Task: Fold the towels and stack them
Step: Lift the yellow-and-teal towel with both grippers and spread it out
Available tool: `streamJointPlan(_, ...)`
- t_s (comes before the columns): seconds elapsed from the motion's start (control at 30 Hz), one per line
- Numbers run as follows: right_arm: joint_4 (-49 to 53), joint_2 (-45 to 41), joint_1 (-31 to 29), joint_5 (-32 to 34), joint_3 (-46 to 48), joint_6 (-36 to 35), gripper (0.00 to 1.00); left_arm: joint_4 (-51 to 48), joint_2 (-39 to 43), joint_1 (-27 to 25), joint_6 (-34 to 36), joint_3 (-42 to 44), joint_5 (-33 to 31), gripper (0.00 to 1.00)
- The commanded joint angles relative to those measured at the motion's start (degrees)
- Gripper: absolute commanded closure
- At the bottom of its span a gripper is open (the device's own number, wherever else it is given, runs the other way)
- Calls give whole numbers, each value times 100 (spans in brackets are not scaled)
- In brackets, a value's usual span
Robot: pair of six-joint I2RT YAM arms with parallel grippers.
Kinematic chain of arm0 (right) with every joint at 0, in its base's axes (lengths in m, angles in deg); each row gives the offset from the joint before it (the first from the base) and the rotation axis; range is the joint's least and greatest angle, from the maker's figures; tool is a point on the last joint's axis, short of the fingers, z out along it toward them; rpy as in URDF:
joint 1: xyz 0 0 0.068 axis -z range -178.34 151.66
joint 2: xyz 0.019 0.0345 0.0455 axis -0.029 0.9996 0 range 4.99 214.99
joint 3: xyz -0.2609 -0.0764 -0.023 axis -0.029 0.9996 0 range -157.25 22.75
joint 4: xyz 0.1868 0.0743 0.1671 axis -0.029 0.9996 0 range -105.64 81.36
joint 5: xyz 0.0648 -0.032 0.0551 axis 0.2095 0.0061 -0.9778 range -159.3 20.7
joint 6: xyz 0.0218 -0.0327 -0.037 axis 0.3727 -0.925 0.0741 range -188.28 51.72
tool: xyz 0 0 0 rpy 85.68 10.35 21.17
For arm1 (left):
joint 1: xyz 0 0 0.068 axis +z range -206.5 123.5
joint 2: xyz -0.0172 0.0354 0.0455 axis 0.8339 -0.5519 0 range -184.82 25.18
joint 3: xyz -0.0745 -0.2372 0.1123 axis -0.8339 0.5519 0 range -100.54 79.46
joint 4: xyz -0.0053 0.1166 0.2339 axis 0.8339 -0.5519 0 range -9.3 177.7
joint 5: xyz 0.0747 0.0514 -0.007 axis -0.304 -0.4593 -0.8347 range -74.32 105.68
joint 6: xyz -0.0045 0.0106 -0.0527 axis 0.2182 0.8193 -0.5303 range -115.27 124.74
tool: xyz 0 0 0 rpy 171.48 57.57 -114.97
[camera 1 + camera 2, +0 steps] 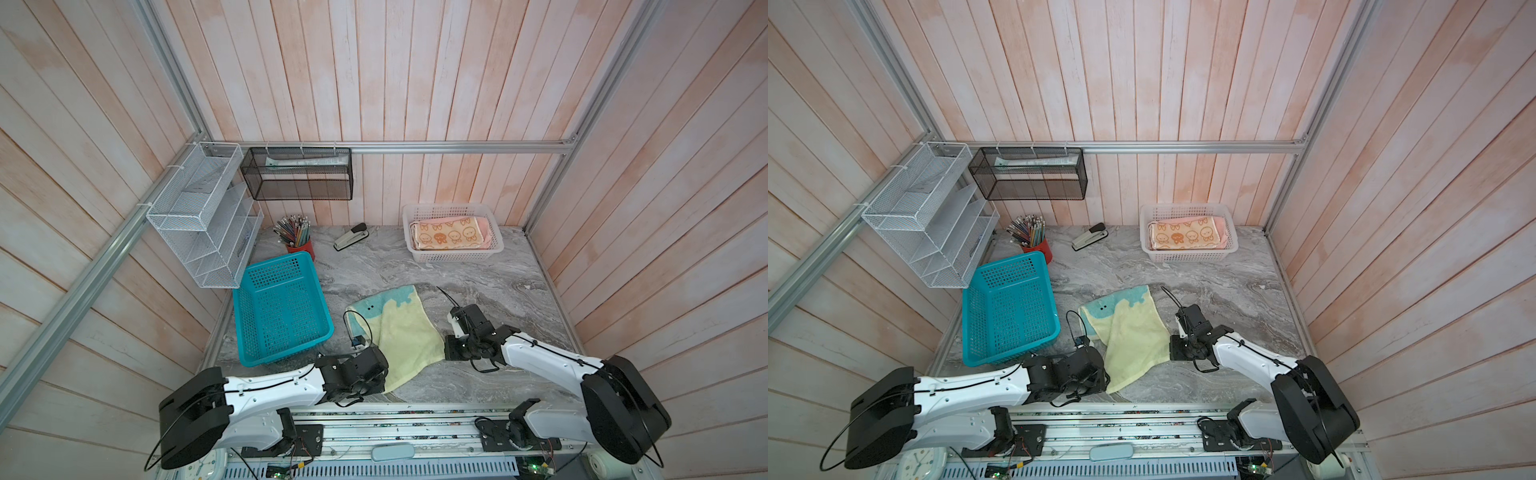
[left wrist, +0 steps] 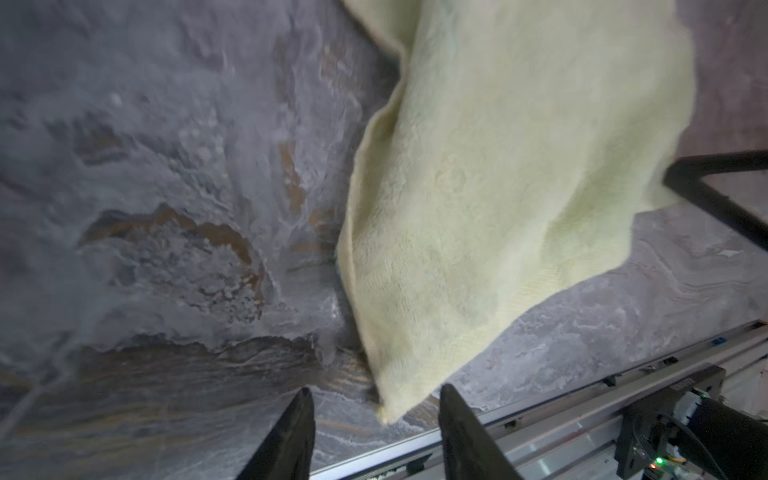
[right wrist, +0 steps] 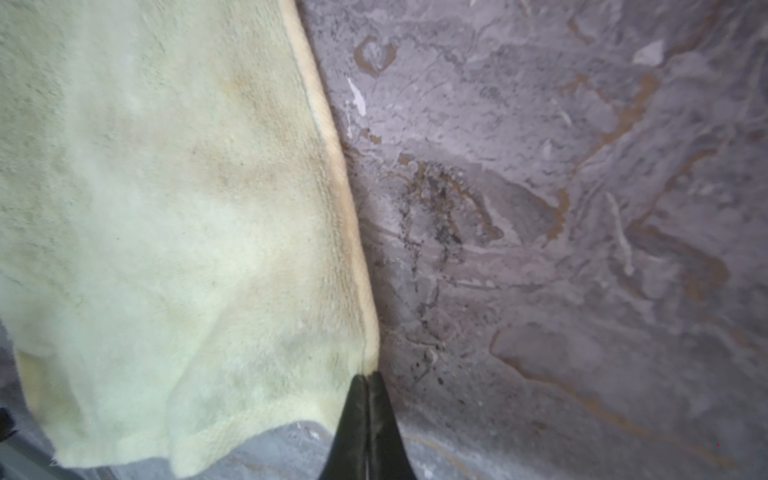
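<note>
Yellow-and-teal towel (image 1: 399, 328) is spread, rumpled, on the worktop (image 1: 490, 291) near the middle of its front edge. The right tool (image 3: 368, 376) is clenched on the towel's hem at its right-hand corner. The left tool (image 2: 376, 390) is released, with the towel's front corner just beyond the tips and not gripped.

A teal basket (image 1: 280, 309) is set along the left edge, close beside the towel. A white basket (image 1: 453, 257) is placed at the rear right corner and holds a folded bunny towel (image 1: 446, 235). A red pencil cup (image 1: 300, 249) and a stapler (image 1: 351, 237) are lined along the rear edge. A white mesh rack (image 1: 203, 216) and a black mesh bin (image 1: 297, 174) are hung on the wall rails.

A pink towel (image 1: 482, 226) is mostly hidden under the bunny towel. In both top views the left tool is covered by its own wrist. The flat pack in the black bin cannot be made out.
</note>
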Motion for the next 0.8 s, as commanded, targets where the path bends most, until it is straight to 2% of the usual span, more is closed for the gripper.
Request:
streamJointPlan(0.0,141,-192,8,-159,79,166,100,267,-445,-9,-363,-215,653,48)
streamJointPlan(0.2,138,-219,8,-232,71,208,100,254,-1183,9,9,-693,1022,49)
streamJointPlan(0.23,138,-235,9,-230,73,215,100,177,-1232,27,60,-749,1013,54)
streamJointPlan(0.37,200,-415,8,-237,23,219,100,30,-1084,118,198,-857,844,90)
streamJointPlan(0.43,326,-586,8,-178,-73,197,100,-167,-826,227,356,-948,677,100)
streamJointPlan(0.63,1044,-1457,8,238,-779,147,100,-1133,299,602,1463,-1783,-85,100)
streamJointPlan(0.77,1496,-2234,13,415,-1566,198,100,-1079,985,749,2742,-2616,-146,100)
